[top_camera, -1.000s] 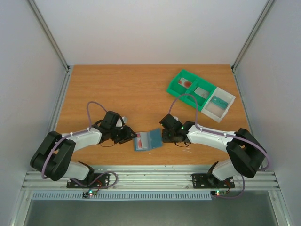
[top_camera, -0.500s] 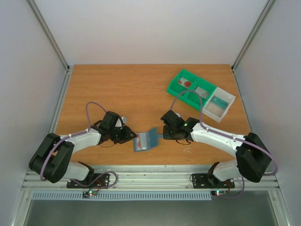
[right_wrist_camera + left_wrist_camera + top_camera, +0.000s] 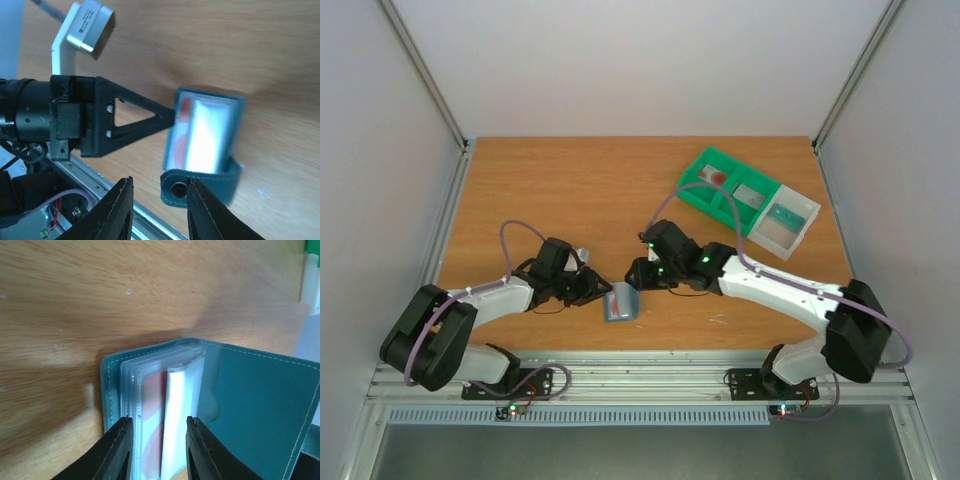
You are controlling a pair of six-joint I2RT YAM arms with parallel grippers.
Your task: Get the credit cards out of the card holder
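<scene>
The slate-blue card holder [image 3: 620, 302] lies near the table's front, its right panel raised and folded partway over the left. In the left wrist view its clear sleeves hold a reddish-pink card [image 3: 152, 430], with the teal-blue cover [image 3: 260, 405] standing beside them. My left gripper [image 3: 600, 290] is open at the holder's left edge, its fingers [image 3: 120, 450] straddling the sleeves. My right gripper [image 3: 638, 272] is open just above the holder. In the right wrist view the holder's snap strap [image 3: 200, 182] sits between its open fingers [image 3: 122, 210], untouched.
A green bin [image 3: 692, 190] and a joined white bin [image 3: 804, 232] stand at the back right, with a reddish card [image 3: 718, 177], a grey card [image 3: 748, 195] and a teal card [image 3: 786, 214] inside. The left arm's finger [image 3: 150, 117] is close to my right gripper.
The holder lay open flat; its right panel has swung up and leftward. My right gripper moved left from the holder's right edge to above it. The left gripper stayed put.
</scene>
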